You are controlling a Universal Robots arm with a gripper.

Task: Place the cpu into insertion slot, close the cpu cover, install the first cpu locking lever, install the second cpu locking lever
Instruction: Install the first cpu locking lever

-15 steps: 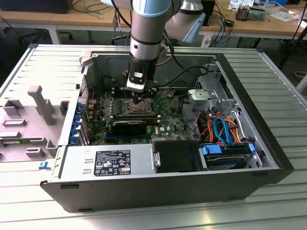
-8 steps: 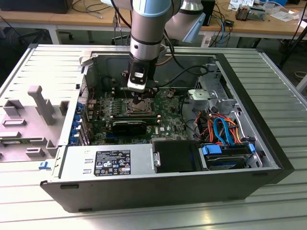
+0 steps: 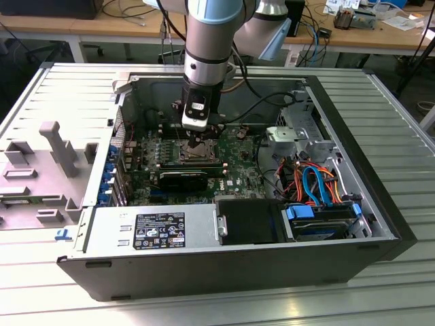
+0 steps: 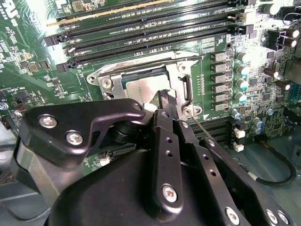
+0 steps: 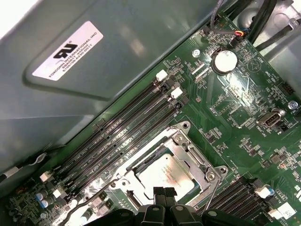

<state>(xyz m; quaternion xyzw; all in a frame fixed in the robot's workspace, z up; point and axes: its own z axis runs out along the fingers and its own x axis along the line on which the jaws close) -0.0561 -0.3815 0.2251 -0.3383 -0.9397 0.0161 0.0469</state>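
Cpu (image 5: 165,176) in insertion slot (image 4: 138,74) under cpu cover (image 5: 184,145), tool (image 5: 164,193) tips together above it

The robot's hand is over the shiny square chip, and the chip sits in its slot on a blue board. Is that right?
Not quite: the board is green, not blue, as both wrist views show. The hand is over the cpu, which sits in its insertion slot.

White sticker (image 5: 66,51) on grey case wall (image 5: 141,47): black logo mark above lines of fine print. Black sticker (image 3: 160,231) on power supply (image 3: 109,234): rows of white symbols, too small to read. Board (image 4: 33,47): white corner lettering, cut off at the edge.
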